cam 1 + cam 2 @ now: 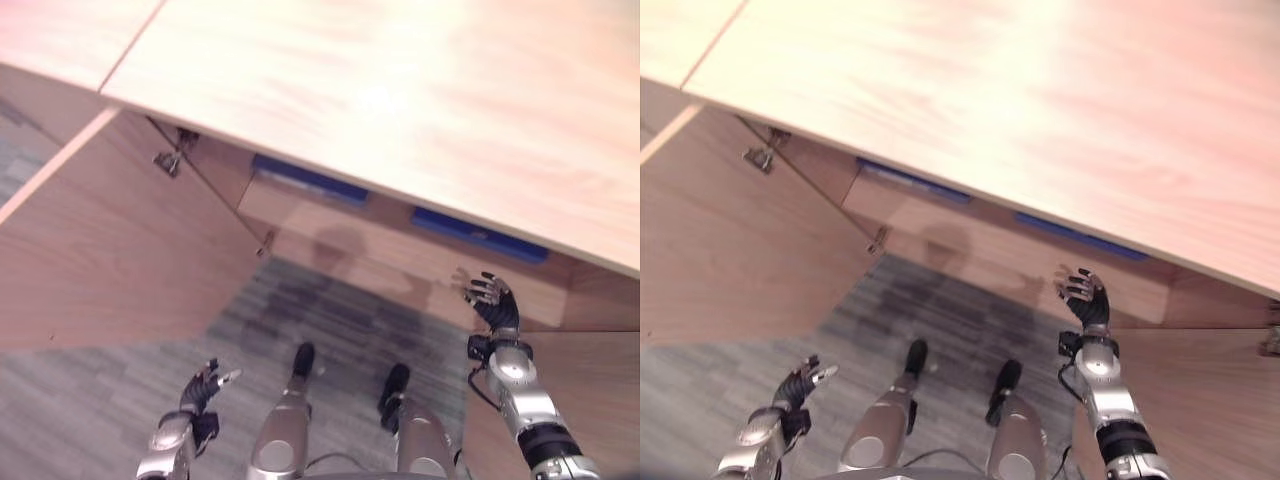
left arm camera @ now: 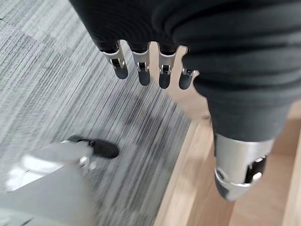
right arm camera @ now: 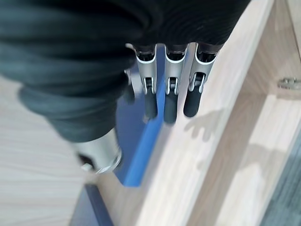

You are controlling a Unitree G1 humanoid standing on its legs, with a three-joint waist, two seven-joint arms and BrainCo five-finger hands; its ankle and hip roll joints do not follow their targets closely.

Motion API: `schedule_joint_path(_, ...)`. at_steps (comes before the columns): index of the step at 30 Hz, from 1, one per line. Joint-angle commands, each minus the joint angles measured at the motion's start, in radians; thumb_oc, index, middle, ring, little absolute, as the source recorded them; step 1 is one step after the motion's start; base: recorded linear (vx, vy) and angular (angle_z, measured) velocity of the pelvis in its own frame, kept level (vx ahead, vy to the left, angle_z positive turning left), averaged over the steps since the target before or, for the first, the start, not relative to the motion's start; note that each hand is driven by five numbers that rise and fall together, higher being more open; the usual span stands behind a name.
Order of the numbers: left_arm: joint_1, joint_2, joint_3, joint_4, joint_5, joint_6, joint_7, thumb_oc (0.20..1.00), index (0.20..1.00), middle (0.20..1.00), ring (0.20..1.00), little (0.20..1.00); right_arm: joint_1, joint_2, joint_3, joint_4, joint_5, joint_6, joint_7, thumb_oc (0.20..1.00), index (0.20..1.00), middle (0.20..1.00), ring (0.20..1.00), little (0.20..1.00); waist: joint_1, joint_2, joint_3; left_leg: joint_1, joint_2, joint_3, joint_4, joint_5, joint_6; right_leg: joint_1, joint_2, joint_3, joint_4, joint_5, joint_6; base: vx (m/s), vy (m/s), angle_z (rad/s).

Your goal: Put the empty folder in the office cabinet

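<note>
Grey carpet (image 1: pixel 130 390) lies before an open wooden cabinet (image 1: pixel 400 100) where a blue folder (image 1: pixel 478 235) rests on the shelf (image 1: pixel 400 262), under the top on the right. Just near it, the right hand (image 1: pixel 492 300) hangs with fingers straight and apart, holding nothing. The left hand (image 1: pixel 203 386) hovers low at the near left, fingers relaxed and empty, beside the open door (image 1: pixel 110 250).

Blue folder (image 1: pixel 308 181); light wood cabinet (image 1: pixel 400 90); grey streaked carpet (image 1: pixel 330 320).

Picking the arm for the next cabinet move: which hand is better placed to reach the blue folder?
Right. The right hand is open, raised at the cabinet shelf close to a blue folder. The left hand hangs low over the carpet, open, away from the shelf.
</note>
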Motion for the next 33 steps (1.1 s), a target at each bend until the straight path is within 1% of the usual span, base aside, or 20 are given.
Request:
schedule_joint_path(1, 0.011, 0.016, 0.037, 0.037, 0.031, -0.011, -0.001, 1.0, 1.0, 1.0, 1.0, 1.0, -0.03, -0.008, 0.007, -0.031, -0.015, -0.04, 0.043, 1.0, 1.0, 1.0, 1.0, 1.0, 0.018, 0.044, -0.005, 0.117, 0.037, 0.002, -0.076, -0.063, 0.003, 0.037, -0.058, 0.037, 0.078, 0.023, 0.119, 0.04, 0.081, -0.12)
schedule_joint_path(4, 0.01, 0.002, 0.076, 0.083, 0.035, -0.011, 0.002, 1.0, 1.0, 1.0, 1.0, 1.0, 0.008, 0.016, 0.044, -0.021, -0.041, -0.021, 0.088, 1.0, 1.0, 1.0, 1.0, 1.0, 0.004, 0.031, -0.033, 0.188, 0.031, 0.02, -0.085, -0.077, 0.011, 0.064, -0.074, 0.046, 0.11, 0.077, 0.153, 0.04, 0.112, -0.11)
schedule_joint_path(5, 0.006, 0.001, 0.078, 0.081, 0.024, -0.013, 0.003, 1.0, 1.0, 1.0, 1.0, 1.0, 0.012, 0.025, 0.056, -0.014, -0.045, -0.017, 0.095, 1.0, 1.0, 1.0, 1.0, 1.0, -0.002, 0.028, -0.029, 0.202, 0.031, 0.019, -0.085, -0.073, 0.013, 0.068, -0.064, 0.072, 0.133, 0.1, 0.165, 0.03, 0.003, -0.08)
schedule_joint_path(6, -0.003, -0.001, 0.075, 0.084, 0.018, -0.016, 0.009, 1.0, 1.0, 1.0, 1.0, 1.0, 0.017, 0.033, 0.071, -0.005, -0.043, -0.019, 0.1, 1.0, 1.0, 1.0, 1.0, 1.0, -0.008, 0.03, -0.029, 0.209, 0.033, 0.006, -0.083, -0.07, 0.015, 0.078, -0.032, 0.125, 0.155, 0.083, 0.169, 0.0, 0.0, 0.0)
schedule_joint_path(7, -0.003, -0.001, 0.075, 0.084, 0.018, -0.016, 0.009, 1.0, 1.0, 1.0, 1.0, 1.0, 0.016, 0.033, 0.071, -0.005, -0.043, -0.019, 0.1, 1.0, 1.0, 1.0, 1.0, 1.0, -0.008, 0.03, -0.03, 0.206, 0.033, 0.005, -0.084, -0.066, 0.015, 0.077, -0.031, 0.125, 0.148, 0.09, 0.17, 0.04, -0.043, 0.08)
schedule_joint_path(8, -0.018, -0.001, 0.06, 0.06, 0.015, -0.02, 0.012, 1.0, 1.0, 1.0, 1.0, 1.0, 0.054, 0.042, 0.091, 0.011, -0.043, -0.015, 0.113, 1.0, 1.0, 1.0, 1.0, 1.0, -0.04, 0.033, -0.041, 0.201, 0.022, -0.038, -0.074, -0.048, 0.021, 0.096, 0.095, 0.31, 0.173, 0.004, 0.167, 0.02, -0.025, 0.16)
schedule_joint_path(9, -0.018, -0.001, 0.059, 0.06, 0.015, -0.02, 0.012, 1.0, 1.0, 1.0, 1.0, 1.0, 0.054, 0.041, 0.091, 0.011, -0.043, -0.015, 0.113, 1.0, 1.0, 1.0, 1.0, 1.0, -0.038, 0.035, -0.044, 0.197, 0.024, -0.037, -0.075, -0.045, 0.021, 0.094, 0.098, 0.311, 0.167, 0.011, 0.167, 0.04, -0.08, 0.97)
schedule_joint_path(10, -0.014, -0.001, 0.062, 0.041, 0.006, -0.032, 0.018, 1.0, 1.0, 1.0, 1.0, 1.0, 0.071, 0.035, 0.113, 0.036, -0.058, -0.01, 0.122, 1.0, 1.0, 1.0, 1.0, 1.0, -0.021, 0.033, -0.06, 0.185, 0.009, -0.063, -0.072, -0.034, 0.014, 0.157, 0.127, 0.339, 0.093, -0.064, 0.121, 0.01, -0.143, 1.16)
schedule_joint_path(11, -0.01, -0.002, 0.059, 0.035, 0.013, -0.036, 0.023, 1.0, 1.0, 1.0, 1.0, 1.0, 0.092, 0.033, 0.121, 0.039, -0.068, -0.005, 0.133, 1.0, 1.0, 1.0, 1.0, 1.0, -0.017, 0.032, -0.081, 0.182, 0.004, -0.091, -0.076, -0.022, 0.0, 0.212, 0.132, 0.31, 0.019, -0.104, 0.084, 0.02, -0.148, 1.24)
schedule_joint_path(14, -0.008, -0.01, 0.056, 0.008, 0.0, -0.042, 0.031, 1.0, 1.0, 1.0, 1.0, 1.0, 0.096, 0.02, 0.131, 0.051, -0.079, -0.006, 0.137, 1.0, 1.0, 1.0, 1.0, 1.0, -0.017, 0.039, -0.088, 0.163, 0.006, -0.108, -0.077, 0.004, -0.026, 0.247, 0.149, 0.306, -0.046, -0.115, 0.071, -0.07, -0.14, 0.68)
schedule_joint_path(17, -0.007, -0.021, 0.053, -0.012, -0.001, -0.05, 0.038, 1.0, 1.0, 1.0, 1.0, 1.0, 0.096, 0.001, 0.136, 0.057, -0.083, -0.003, 0.144, 1.0, 1.0, 1.0, 1.0, 1.0, -0.007, 0.044, -0.1, 0.124, 0.0, -0.135, -0.084, 0.034, -0.051, 0.279, 0.147, 0.265, -0.113, -0.1, 0.059, -0.13, -0.142, 0.57)
schedule_joint_path(18, -0.008, -0.037, 0.053, -0.034, -0.011, -0.054, 0.046, 1.0, 1.0, 1.0, 1.0, 1.0, 0.09, -0.012, 0.134, 0.067, -0.086, -0.002, 0.14, 1.0, 1.0, 1.0, 1.0, 1.0, 0.002, 0.048, -0.101, 0.094, -0.004, -0.122, -0.081, 0.05, -0.063, 0.305, 0.135, 0.227, -0.152, -0.088, 0.057, -0.15, -0.019, 0.98)
schedule_joint_path(19, -0.017, -0.045, 0.052, -0.03, -0.018, -0.052, 0.048, 1.0, 1.0, 1.0, 1.0, 1.0, 0.084, -0.016, 0.132, 0.074, -0.084, -0.002, 0.133, 1.0, 1.0, 1.0, 1.0, 1.0, -0.002, 0.048, -0.096, 0.078, 0.006, -0.076, -0.073, 0.061, -0.071, 0.312, 0.126, 0.202, -0.164, -0.081, 0.06, -0.2, 0.018, 1.09)
schedule_joint_path(20, -0.027, -0.051, 0.053, -0.025, -0.022, -0.05, 0.049, 1.0, 1.0, 1.0, 1.0, 1.0, 0.075, -0.02, 0.133, 0.079, -0.081, -0.003, 0.127, 1.0, 1.0, 1.0, 1.0, 1.0, -0.01, 0.044, -0.088, 0.079, 0.024, 0.009, -0.06, 0.063, -0.069, 0.318, 0.113, 0.188, -0.17, -0.071, 0.062, -0.18, 0.098, 0.95)
schedule_joint_path(22, -0.022, -0.054, 0.057, -0.053, -0.029, -0.053, 0.042, 1.0, 1.0, 1.0, 1.0, 1.0, 0.062, -0.025, 0.144, 0.075, -0.077, -0.002, 0.127, 1.0, 1.0, 1.0, 1.0, 1.0, -0.028, 0.034, -0.092, 0.11, 0.101, 0.172, -0.011, 0.032, -0.062, 0.306, 0.079, 0.16, -0.176, -0.036, 0.063, -0.17, 0.139, 0.77)
schedule_joint_path(24, -0.023, -0.054, 0.059, -0.05, -0.024, -0.056, 0.043, 1.0, 1.0, 1.0, 1.0, 1.0, 0.063, -0.03, 0.146, 0.067, -0.078, -0.002, 0.134, 1.0, 1.0, 1.0, 1.0, 1.0, -0.04, 0.033, -0.098, 0.149, 0.153, 0.182, 0.023, 0.012, -0.073, 0.311, 0.057, 0.137, -0.175, -0.029, 0.062, -0.08, 0.184, 0.55)
schedule_joint_path(25, -0.019, -0.063, 0.071, -0.053, -0.045, -0.056, 0.052, 1.0, 1.0, 1.0, 1.0, 1.0, 0.083, -0.031, 0.14, 0.06, -0.07, 0.001, 0.141, 1.0, 1.0, 1.0, 1.0, 1.0, -0.053, 0.04, -0.116, 0.19, 0.221, 0.213, 0.026, 0.03, -0.089, 0.323, 0.032, 0.093, -0.174, -0.025, 0.068, 0.0, 0.243, 0.48)
schedule_joint_path(26, -0.012, -0.067, 0.074, -0.056, -0.046, -0.054, 0.049, 1.0, 1.0, 1.0, 1.0, 1.0, 0.092, -0.029, 0.14, 0.057, -0.07, 0.002, 0.145, 1.0, 1.0, 1.0, 1.0, 1.0, -0.056, 0.044, -0.12, 0.203, 0.24, 0.223, 0.021, 0.038, -0.096, 0.332, 0.027, 0.078, -0.172, -0.026, 0.07, 0.05, 0.245, 0.77)
schedule_joint_path(30, -0.007, -0.067, 0.075, -0.046, -0.041, -0.05, 0.045, 1.0, 1.0, 1.0, 1.0, 1.0, 0.102, -0.027, 0.139, 0.055, -0.068, 0.009, 0.155, 1.0, 1.0, 1.0, 1.0, 1.0, -0.06, 0.047, -0.128, 0.224, 0.28, 0.264, 0.003, 0.059, -0.123, 0.364, 0.006, 0.036, -0.174, -0.016, 0.085, 0.04, 0.173, 0.88)
schedule_joint_path(33, -0.01, -0.065, 0.064, -0.049, -0.034, -0.044, 0.042, 1.0, 1.0, 1.0, 1.0, 1.0, 0.103, -0.022, 0.133, 0.065, -0.066, 0.012, 0.15, 1.0, 1.0, 1.0, 1.0, 1.0, -0.06, 0.046, -0.13, 0.224, 0.28, 0.282, -0.008, 0.058, -0.128, 0.375, -0.006, 0.012, -0.18, -0.004, 0.097, 0.01, 0.156, 0.53)
